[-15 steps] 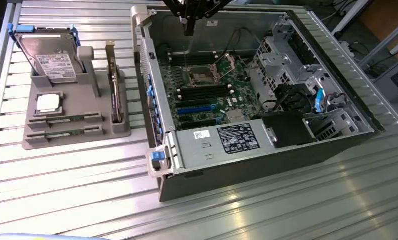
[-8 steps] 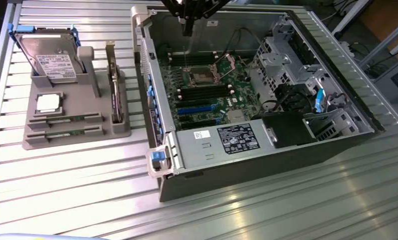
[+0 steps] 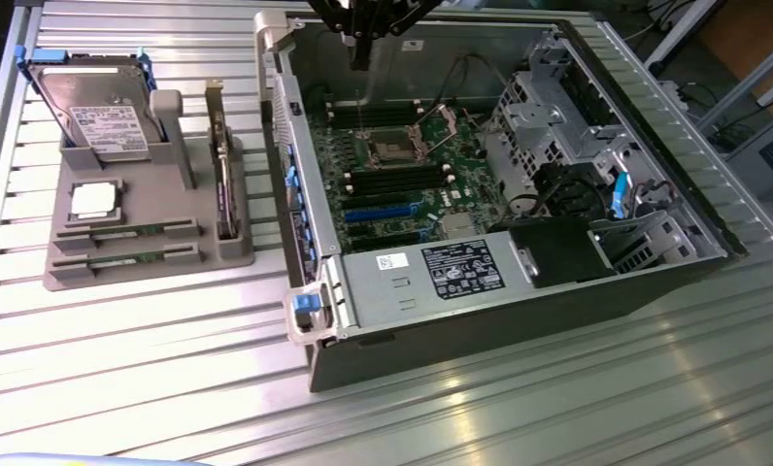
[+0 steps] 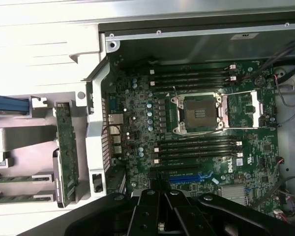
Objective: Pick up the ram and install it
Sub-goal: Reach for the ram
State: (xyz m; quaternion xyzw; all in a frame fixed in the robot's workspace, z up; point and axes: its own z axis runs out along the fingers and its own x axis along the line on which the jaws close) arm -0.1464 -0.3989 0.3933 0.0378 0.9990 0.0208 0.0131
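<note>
Because the computer case (image 3: 490,340) lies open, motherboard (image 3: 413,189) facing up for access, and the grey rack (image 3: 147,277) beside it slots parts on edge for grasping, my gripper (image 3: 358,53) hangs above the board, jaws shut and empty, the ram (image 3: 125,234) racked well apart.

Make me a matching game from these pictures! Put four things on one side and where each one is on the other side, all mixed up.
Things:
1. hard drive
2. processor chip
3. ram sticks
4. gripper

Places:
A. hanging over the open computer case
B. lying in the long slots at the gray holder's near edge in the exterior view
C. propped up at the holder's far end
D. lying flat in the middle of the holder

Right pairs: 1-C, 2-D, 3-B, 4-A.
</note>
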